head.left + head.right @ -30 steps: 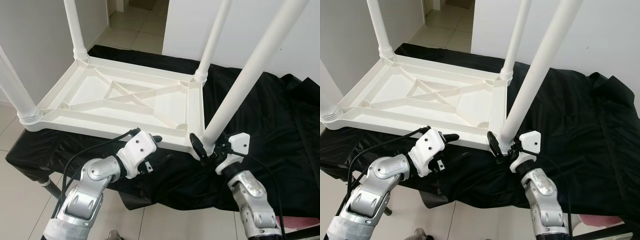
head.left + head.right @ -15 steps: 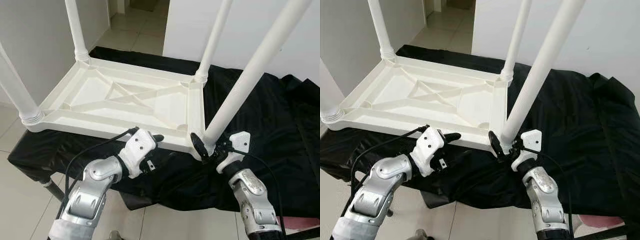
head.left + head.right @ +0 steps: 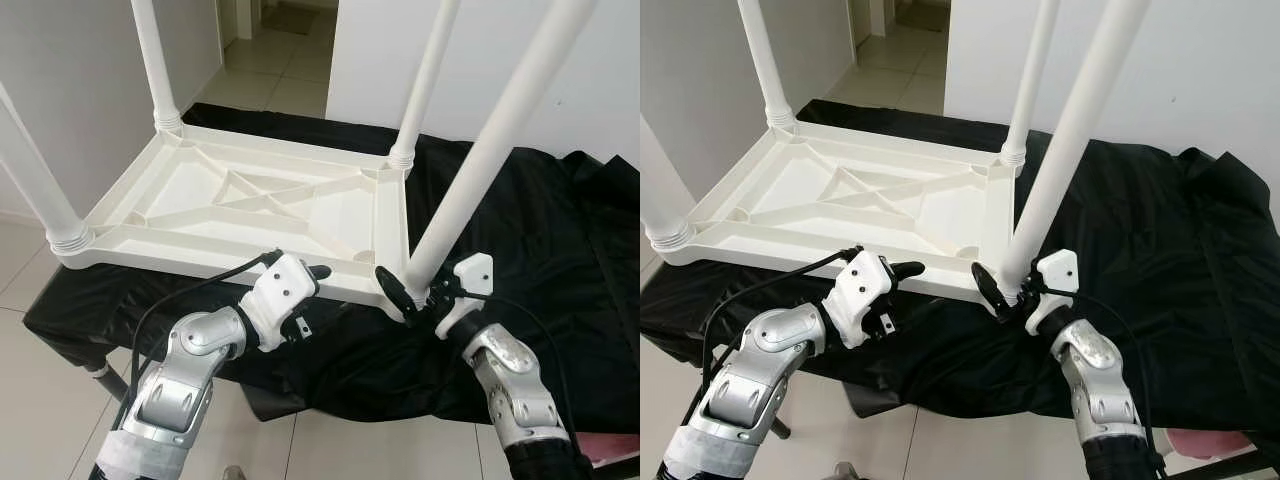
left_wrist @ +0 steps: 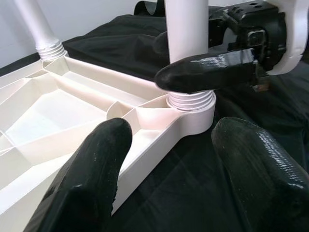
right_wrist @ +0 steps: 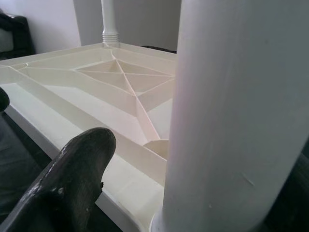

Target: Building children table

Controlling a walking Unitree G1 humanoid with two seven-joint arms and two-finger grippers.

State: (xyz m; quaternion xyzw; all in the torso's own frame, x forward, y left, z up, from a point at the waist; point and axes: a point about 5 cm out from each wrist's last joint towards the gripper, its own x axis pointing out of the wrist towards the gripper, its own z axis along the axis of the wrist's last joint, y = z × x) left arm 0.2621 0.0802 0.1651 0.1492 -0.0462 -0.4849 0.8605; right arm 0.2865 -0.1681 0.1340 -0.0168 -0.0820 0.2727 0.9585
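An upturned white plastic ribbed tabletop lies on the black-draped surface, beside white walls and beige floor tiles. The right gripper is open around the tabletop's near white tubular leg; the left gripper gapes, holding nothing.

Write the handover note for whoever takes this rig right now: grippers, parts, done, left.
Right gripper: open around the near-right leg just above its threaded base, at the table's near-right corner.
Left gripper: open, holding nothing, beside the near edge of the upside-down white table top.
Parts: the top lies underside up on the black cloth; all four legs stand in their corner sockets.
Done: four legs placed.
Left: whether the near-right leg is fully seated cannot be told; check it, then turn the table upright.
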